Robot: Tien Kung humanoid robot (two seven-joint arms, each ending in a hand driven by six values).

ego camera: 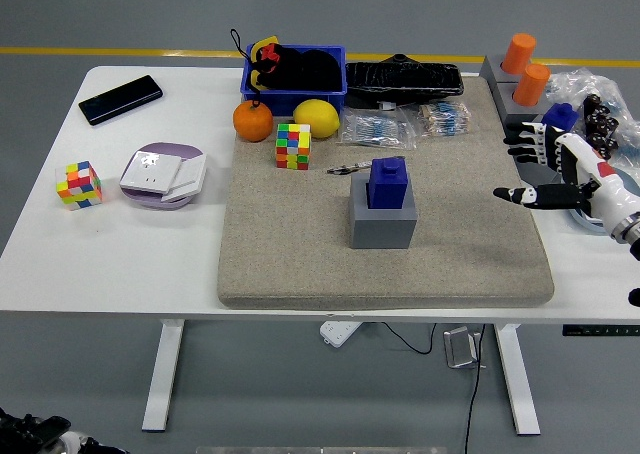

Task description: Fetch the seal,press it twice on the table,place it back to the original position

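Right now we see the blue seal [387,181] sitting upright in its grey holder block [382,221], near the middle of the beige mat [300,254] that covers much of the white table [110,254]. Nothing touches the seal.

Our right hand [560,169] comes in from the right edge and hovers over the mat's right border, well apart from the seal. Its fingers are spread and relaxed, and it holds nothing; the dark fingertips point left, toward the middle of the table. We see only a small part of our left hand, at the bottom-left corner.

Just behind the seal lies a small pen-like object [347,169]. Further back on the mat we find a multicoloured cube [293,145], with an orange [253,121] and a lemon [316,118] near it, both in front of a blue bin [335,92] filled with dark items. Beside the bin rests a black tray [403,77], and clear packets [410,124] lie in front of that tray.

At the far right stand two orange cylinders [524,67] in grey holders. Left of the mat we see a second coloured cube [79,184], a white device on a lilac plate [163,174], and a black phone [120,99].
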